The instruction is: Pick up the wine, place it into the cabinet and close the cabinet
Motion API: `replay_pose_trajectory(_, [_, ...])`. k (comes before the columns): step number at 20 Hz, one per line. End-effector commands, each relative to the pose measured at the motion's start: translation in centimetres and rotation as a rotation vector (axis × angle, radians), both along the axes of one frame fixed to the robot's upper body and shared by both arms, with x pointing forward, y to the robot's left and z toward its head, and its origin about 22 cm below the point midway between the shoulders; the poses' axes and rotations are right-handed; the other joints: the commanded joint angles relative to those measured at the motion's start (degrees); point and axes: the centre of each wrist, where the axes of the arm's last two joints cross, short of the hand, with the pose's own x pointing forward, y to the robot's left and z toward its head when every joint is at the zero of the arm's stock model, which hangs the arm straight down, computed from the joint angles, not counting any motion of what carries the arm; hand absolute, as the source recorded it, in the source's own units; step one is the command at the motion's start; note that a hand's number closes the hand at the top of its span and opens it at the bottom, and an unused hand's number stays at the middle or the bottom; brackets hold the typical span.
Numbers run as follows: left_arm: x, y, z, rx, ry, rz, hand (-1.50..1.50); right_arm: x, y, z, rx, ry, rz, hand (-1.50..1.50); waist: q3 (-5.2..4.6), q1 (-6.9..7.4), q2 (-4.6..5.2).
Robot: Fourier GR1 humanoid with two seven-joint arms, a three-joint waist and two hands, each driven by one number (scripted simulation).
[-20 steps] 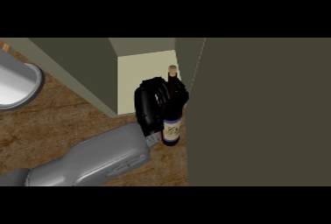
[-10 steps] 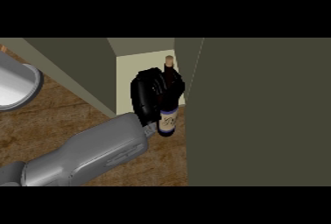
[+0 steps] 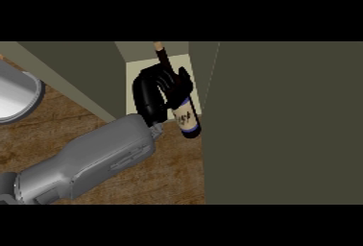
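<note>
A dark wine bottle (image 3: 186,117) with a pale label and a long neck is held tilted at the mouth of the open cabinet (image 3: 142,67). Its neck reaches up into the pale interior, while its base hangs above the wooden counter (image 3: 163,168). My left hand (image 3: 145,96) is curled round the bottle's upper body, and its grey forearm comes in from the lower left. The cabinet's open door (image 3: 284,120) stands as a large dark olive panel just right of the bottle. My right hand does not show.
A grey-white round vessel (image 3: 14,96) sits at the left edge on the counter. The cabinet's olive side wall (image 3: 78,72) runs diagonally left of the opening. The open door fills the right of the view.
My left hand has carried the bottle up the view and deeper towards the cabinet opening, with the forearm following. The door has not moved.
</note>
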Motion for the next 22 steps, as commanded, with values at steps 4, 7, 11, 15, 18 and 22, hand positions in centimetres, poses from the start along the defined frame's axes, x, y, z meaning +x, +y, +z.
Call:
replay_pose_trajectory(4, [0.8, 1.0, -1.2, 0.061, 0.03, 0.04, -1.5, -0.2, 0.2, 0.4, -0.003, -0.014, 0.013, -1.5, 0.04, 0.04, -0.24])
replay_pose_trajectory(7, [0.9, 1.8, -2.0, 0.087, 0.048, 0.061, -1.5, -0.5, 0.2, 0.1, 0.003, -0.005, 0.012, -1.5, 0.02, -0.28, -0.2])
replay_pose_trajectory(11, [1.0, 2.0, -2.1, 0.065, 0.068, 0.078, -1.5, -0.3, -0.2, 0.2, 0.0, 0.0, 0.004, -1.5, -0.02, -0.35, 0.0])
replay_pose_trajectory(15, [1.4, 2.2, -1.7, 0.077, 0.056, 0.084, -1.5, -0.1, 0.1, 0.1, -0.007, -0.004, 0.011, -1.5, -0.03, 0.43, -0.09])
replay_pose_trajectory(18, [1.5, 2.4, -2.3, 0.094, 0.036, 0.093, -1.5, -0.2, -0.1, 0.2, -0.01, -0.014, 0.011, -1.5, -0.05, 0.13, -0.08])
replay_pose_trajectory(22, [0.5, 1.5, -2.5, 0.086, 0.025, 0.041, -1.5, 0.1, 0.0, -0.4, -0.007, 0.001, 0.008, -1.5, -0.13, 0.71, 0.17])
